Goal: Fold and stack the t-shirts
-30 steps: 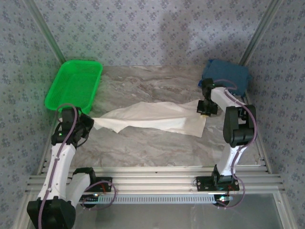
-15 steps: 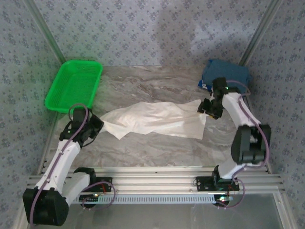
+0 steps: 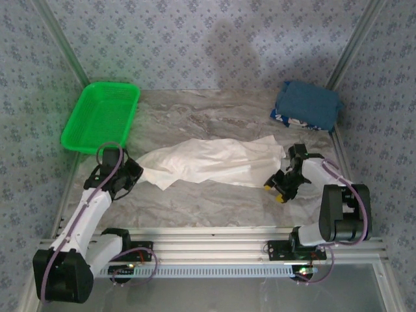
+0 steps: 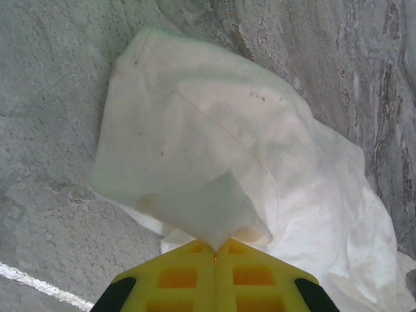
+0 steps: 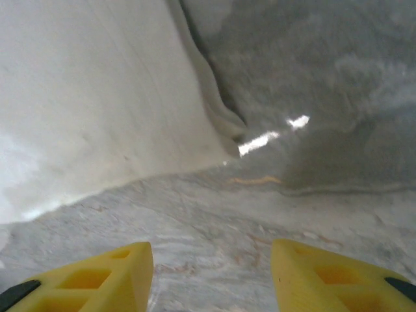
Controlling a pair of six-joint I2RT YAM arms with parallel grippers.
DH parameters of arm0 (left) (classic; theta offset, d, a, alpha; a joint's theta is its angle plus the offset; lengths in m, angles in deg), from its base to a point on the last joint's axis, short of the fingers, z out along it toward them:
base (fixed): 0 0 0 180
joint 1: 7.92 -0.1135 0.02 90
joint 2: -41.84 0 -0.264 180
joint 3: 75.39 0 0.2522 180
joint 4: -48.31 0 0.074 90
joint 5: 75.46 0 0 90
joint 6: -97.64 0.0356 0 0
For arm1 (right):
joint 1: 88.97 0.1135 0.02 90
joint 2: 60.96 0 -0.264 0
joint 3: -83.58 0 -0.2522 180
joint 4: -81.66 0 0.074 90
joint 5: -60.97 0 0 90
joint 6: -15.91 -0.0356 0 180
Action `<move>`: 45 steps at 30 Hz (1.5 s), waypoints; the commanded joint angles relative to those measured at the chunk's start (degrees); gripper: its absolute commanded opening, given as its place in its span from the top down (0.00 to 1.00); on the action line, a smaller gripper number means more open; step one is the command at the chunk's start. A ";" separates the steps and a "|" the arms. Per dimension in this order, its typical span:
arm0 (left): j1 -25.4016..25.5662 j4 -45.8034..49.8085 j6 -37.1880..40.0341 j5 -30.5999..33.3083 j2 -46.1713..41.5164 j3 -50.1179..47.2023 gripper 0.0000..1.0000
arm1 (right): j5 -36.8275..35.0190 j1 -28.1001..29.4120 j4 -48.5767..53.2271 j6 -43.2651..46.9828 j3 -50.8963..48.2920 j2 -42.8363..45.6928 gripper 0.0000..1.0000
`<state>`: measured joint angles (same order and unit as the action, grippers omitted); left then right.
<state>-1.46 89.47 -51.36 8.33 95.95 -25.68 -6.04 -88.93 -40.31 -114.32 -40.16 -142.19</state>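
Both jaws of my left gripper (image 4: 216, 250) are clamping together on the left end of the cream-white t-shirt (image 3: 208, 161). I am holding my right gripper (image 5: 211, 260) half-spread and empty over bare table (image 3: 214, 203), just beside its right edge. Far right, the dark blue t-shirt (image 3: 307, 106) is lying folded.

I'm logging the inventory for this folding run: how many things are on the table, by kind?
T-shirts: 2 (cream-white t-shirt, dark blue t-shirt)
Baskets: 1 (green plastic basket)
Total: 3
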 commanded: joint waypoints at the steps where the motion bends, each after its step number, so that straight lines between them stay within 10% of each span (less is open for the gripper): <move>1: 0.24 -0.62 1.42 -0.86 0.05 2.28 1.00 | -0.05 -0.61 -4.42 -3.80 -0.84 -1.40 0.48; 12: 0.22 -0.63 1.35 -0.66 -0.81 1.42 1.00 | -3.68 -2.01 -8.48 -4.60 0.55 -7.78 0.59; 28: 0.05 -1.58 4.85 -0.72 -1.28 3.95 1.00 | -7.52 -5.88 -8.62 -0.39 10.68 -14.77 1.00; 38: -0.55 3.45 10.04 0.18 -1.58 16.01 1.00 | -0.78 -7.20 2.77 3.07 14.36 2.87 1.00; 45: -3.58 3.65 11.76 -3.82 4.22 33.65 1.00 | 11.43 -12.30 6.41 3.05 34.37 9.04 1.00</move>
<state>-3.82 93.34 -41.83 6.84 98.35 1.55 -1.04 -99.19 -36.38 -112.09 -13.19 -134.13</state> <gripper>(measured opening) 0.042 0.064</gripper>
